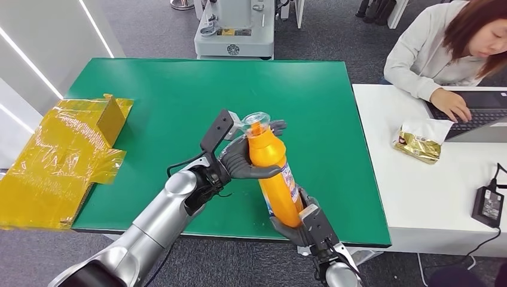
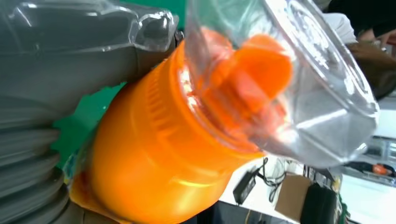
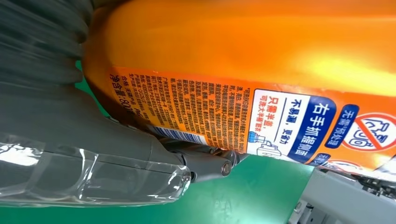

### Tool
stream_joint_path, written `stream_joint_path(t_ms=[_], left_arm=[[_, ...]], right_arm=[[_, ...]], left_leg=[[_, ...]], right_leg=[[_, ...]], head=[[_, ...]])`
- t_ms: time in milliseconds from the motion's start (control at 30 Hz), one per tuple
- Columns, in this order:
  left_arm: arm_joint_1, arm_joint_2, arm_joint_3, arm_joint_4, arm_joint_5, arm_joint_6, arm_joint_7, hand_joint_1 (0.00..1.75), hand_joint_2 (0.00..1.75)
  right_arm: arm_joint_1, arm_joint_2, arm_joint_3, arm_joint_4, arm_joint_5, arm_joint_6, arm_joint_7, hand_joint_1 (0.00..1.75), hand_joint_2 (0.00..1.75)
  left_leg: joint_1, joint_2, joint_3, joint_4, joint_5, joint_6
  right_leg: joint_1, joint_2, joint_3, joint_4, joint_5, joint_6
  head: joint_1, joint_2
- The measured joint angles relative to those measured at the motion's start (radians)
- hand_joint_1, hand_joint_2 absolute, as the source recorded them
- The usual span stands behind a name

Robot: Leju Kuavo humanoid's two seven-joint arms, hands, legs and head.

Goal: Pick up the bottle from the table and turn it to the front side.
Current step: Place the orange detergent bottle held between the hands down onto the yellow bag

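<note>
Orange bottle (image 1: 275, 178) with clear cap cover and printed label, tilted nearly upright above the green table (image 1: 149, 89), cap farthest from the robot.

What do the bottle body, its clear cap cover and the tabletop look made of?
Bottle: likely glossy orange plastic; it shows bright highlights, with a printed label wrapped round it.
Cap cover: thin clear plastic; the orange cap shows through and it catches glare.
Green tabletop: a matte mat or laminate, with only soft reflections; which one cannot be told.
</note>
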Motion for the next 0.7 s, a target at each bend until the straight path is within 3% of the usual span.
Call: stream_joint_path(t_ms=[167,233,300,367,700], left_arm=[[-0.004,0.009,-0.017,0.010,0.037,-0.013,0.019,1.75,1.75],[-0.006,0.012,-0.020,0.013,0.046,-0.009,0.022,1.75,1.75],[-0.009,0.013,-0.023,0.016,0.056,-0.004,0.025,1.75,1.75],[-0.013,0.014,-0.025,0.019,0.064,-0.001,0.027,1.75,1.75],[-0.035,0.026,-0.028,0.024,0.054,0.067,-0.019,1.75,1.75]], right_arm=[[0.019,0.002,-0.010,-0.017,0.014,0.003,0.012,1.39,1.75],[0.024,0.003,-0.012,-0.023,0.017,0.006,0.018,0.95,1.75],[0.027,0.006,-0.012,-0.028,0.020,0.010,0.022,0.28,1.75],[0.028,0.008,-0.012,-0.033,0.026,0.013,0.023,0.00,1.75],[0.028,0.012,-0.012,-0.056,0.017,0.012,0.011,0.00,1.75]], left_leg=[[0.000,0.000,0.000,0.000,0.000,0.000],[0.000,0.000,0.000,0.000,0.000,0.000],[0.000,0.000,0.000,0.000,0.000,0.000],[0.000,0.000,0.000,0.000,0.000,0.000],[0.000,0.000,0.000,0.000,0.000,0.000]], right_leg=[[0.000,0.000,0.000,0.000,0.000,0.000],[0.000,0.000,0.000,0.000,0.000,0.000],[0.000,0.000,0.000,0.000,0.000,0.000],[0.000,0.000,0.000,0.000,0.000,0.000],[0.000,0.000,0.000,0.000,0.000,0.000]], head=[[0.000,0.000],[0.000,0.000],[0.000,0.000],[0.000,0.000],[0.000,0.000]])
